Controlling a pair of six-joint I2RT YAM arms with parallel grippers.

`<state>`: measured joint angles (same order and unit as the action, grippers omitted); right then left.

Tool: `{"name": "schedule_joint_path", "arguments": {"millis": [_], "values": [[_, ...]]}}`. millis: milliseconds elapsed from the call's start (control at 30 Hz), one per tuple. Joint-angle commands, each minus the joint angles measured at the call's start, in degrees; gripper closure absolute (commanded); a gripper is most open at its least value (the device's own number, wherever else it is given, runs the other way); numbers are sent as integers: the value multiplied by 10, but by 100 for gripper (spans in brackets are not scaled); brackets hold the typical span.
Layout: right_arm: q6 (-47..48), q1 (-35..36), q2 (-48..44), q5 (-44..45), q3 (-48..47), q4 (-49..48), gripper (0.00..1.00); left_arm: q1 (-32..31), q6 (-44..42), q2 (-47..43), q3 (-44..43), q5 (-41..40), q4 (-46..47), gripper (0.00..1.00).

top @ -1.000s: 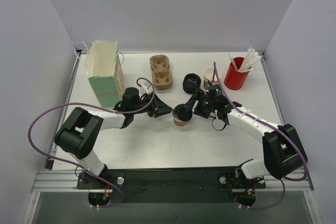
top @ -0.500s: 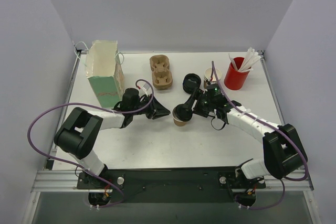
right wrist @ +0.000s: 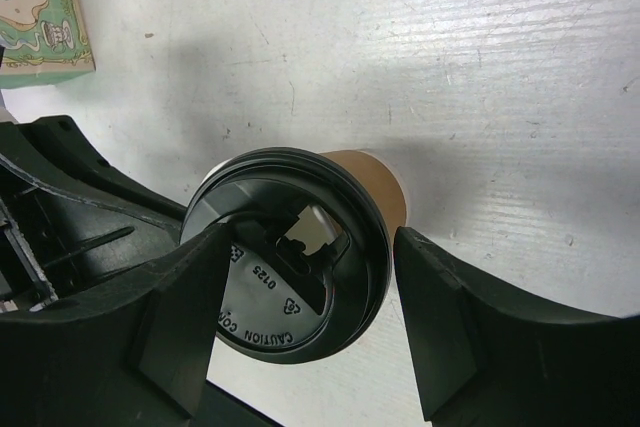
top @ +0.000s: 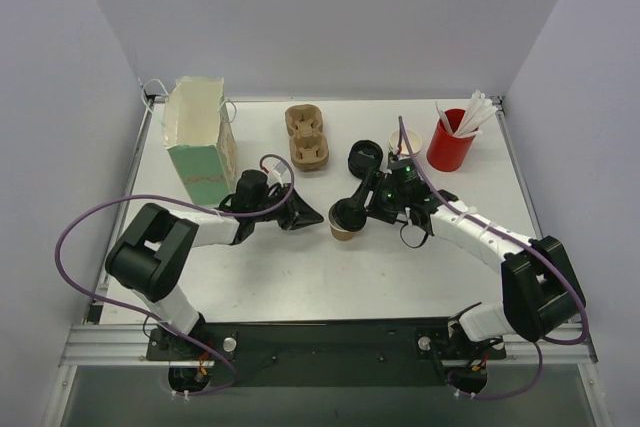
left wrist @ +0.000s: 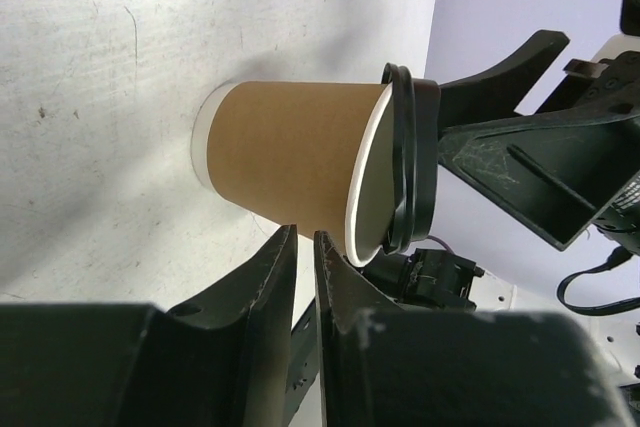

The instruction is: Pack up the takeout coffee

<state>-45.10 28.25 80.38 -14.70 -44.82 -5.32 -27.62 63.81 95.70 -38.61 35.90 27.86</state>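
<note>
1. Pale lilac walls (top: 330, 17) close in a white table (top: 300, 277). Both arms reach toward its middle.
2. Green paper bag (top: 200, 147): stands behind and outboard of the left gripper (left wrist: 302, 237) with its mouth open upward. I judge it to be where the drink ends up.
3. Right arm (top: 480, 232): stretched forward and inward, low over the table. The wrist is tipped so the right gripper (right wrist: 308, 242) meets the cup top from above.
4. Left arm (top: 190, 232): elbow folded and forearm lying low, with the gripper aimed at the cup wall.
5. Pulp cup carrier (top: 307, 137): lies beyond both grippers, with nothing in it.
6. Takeout coffee (left wrist: 285, 152): upright on the table, between the two grippers and just ahead of the left fingertips. I see no contact there.
7. Black lid (right wrist: 290, 277): clamped at its rim by the right jaws, which stand fairly wide.
   - It sits askew, with one edge seated on the cup.
   - The edge nearer the left gripper is lifted, and the white inner wall shows.
   - My judgement: it is held this way so it can be pressed home.
8. Left jaws: drawn to a narrow slit with nothing between them, probably placed to brace the cup.
</note>
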Motion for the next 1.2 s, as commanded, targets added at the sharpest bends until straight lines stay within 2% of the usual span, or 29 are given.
{"name": "schedule_joint_path", "arguments": {"millis": [0, 1167], "values": [[12, 8, 3, 21, -26, 14, 39, -9, -12, 8, -23, -7, 3, 77], [52, 52, 13, 80, -84, 95, 40, -30, -11, 27, -45, 0, 9, 78]]}}
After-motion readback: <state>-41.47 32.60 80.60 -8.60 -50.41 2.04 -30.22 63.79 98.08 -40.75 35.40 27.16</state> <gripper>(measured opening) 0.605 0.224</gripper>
